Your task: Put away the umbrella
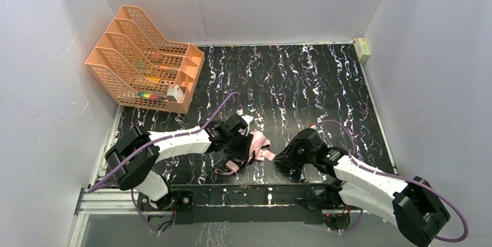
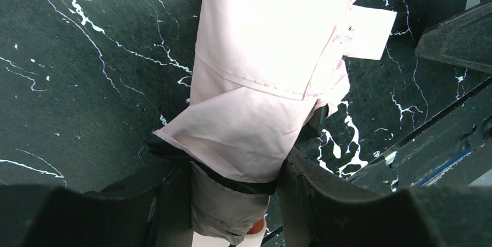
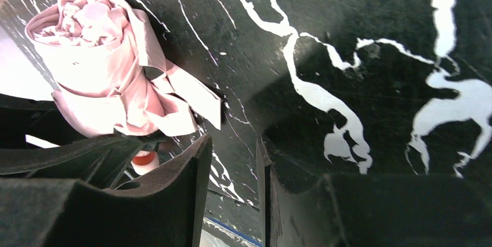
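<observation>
Black marbled tabletop [image 1: 325, 84], white walls around: the left hand [image 1: 241, 147] is gripping the rolled umbrella [image 1: 257, 144] at six o'clock, near the front edge; the right hand [image 1: 285, 161], at its three o'clock, is hovering narrowly parted and empty; loose flaps risk unwinding or snagging if that single grip slips.

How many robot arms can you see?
2. The left arm reaches from the near left to the umbrella; the right arm reaches from the near right, ending beside it. None appear hidden.
</observation>
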You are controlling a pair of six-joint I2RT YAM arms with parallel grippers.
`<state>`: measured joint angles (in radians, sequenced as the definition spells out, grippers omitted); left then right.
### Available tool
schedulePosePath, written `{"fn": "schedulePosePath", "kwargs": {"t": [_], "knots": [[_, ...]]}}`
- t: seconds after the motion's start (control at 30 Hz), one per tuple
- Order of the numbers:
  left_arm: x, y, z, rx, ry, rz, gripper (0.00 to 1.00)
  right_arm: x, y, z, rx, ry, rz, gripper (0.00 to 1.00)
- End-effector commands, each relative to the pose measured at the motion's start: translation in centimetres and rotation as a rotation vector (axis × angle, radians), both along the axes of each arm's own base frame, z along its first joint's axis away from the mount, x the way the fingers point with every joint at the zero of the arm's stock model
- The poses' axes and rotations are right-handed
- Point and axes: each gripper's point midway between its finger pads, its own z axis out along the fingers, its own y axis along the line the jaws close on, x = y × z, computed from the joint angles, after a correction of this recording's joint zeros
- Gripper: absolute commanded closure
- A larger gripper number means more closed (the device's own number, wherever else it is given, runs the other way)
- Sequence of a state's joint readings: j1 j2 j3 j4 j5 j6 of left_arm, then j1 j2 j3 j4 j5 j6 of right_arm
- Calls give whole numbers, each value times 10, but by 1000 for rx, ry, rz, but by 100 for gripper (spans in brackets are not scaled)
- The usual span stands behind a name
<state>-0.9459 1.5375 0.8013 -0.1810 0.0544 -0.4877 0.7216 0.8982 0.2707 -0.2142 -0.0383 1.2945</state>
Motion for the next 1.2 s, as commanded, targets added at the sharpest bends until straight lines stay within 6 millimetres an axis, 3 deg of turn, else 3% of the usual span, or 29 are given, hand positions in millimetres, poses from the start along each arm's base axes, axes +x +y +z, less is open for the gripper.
{"fn": "schedulePosePath", "kwargs": {"t": [0.0,0.4,0.6,1.17], "knots": [[-11,52,-38,246,46,46,100,4,-2,-13,-8,6,-37,58],[-14,45,-41,256,62,-7,100,3,-3,-42,-20,-21,5,59],[-18,45,-46,276,74,-16,100,2,-13,-54,-43,-39,-18,59],[-23,46,-51,293,80,-26,100,34,-8,-38,-29,-237,17,56]]}}
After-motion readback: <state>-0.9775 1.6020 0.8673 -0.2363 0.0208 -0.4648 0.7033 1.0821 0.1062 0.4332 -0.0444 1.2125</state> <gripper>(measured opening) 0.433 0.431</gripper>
